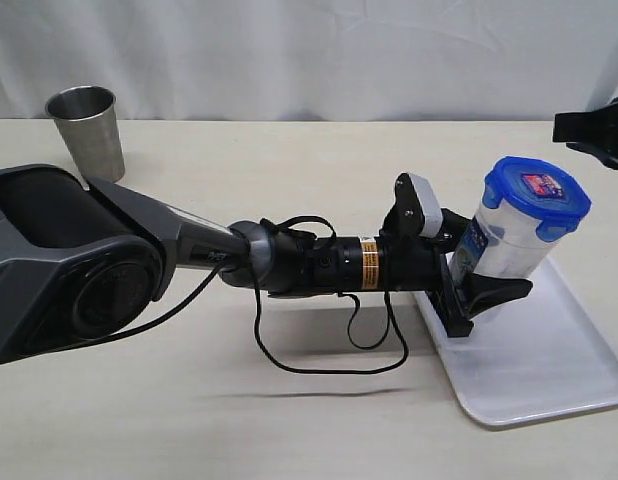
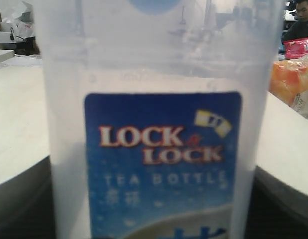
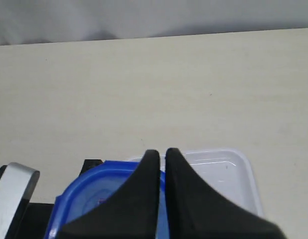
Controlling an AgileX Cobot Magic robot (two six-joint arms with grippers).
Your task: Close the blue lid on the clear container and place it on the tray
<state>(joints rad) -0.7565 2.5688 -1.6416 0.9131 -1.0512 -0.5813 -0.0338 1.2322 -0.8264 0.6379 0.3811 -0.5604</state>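
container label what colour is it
Blue with white lettering: the label on the clear container, best in the left wrist view.

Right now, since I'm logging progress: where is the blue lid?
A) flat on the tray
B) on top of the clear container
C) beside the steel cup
B: the blue lid sits on the mouth of the clear container, which the left pincer grips.

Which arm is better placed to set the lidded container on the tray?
Left. Its gripper grips the container, lid on, over the tray. The right gripper is shut, empty and clear of the lid.
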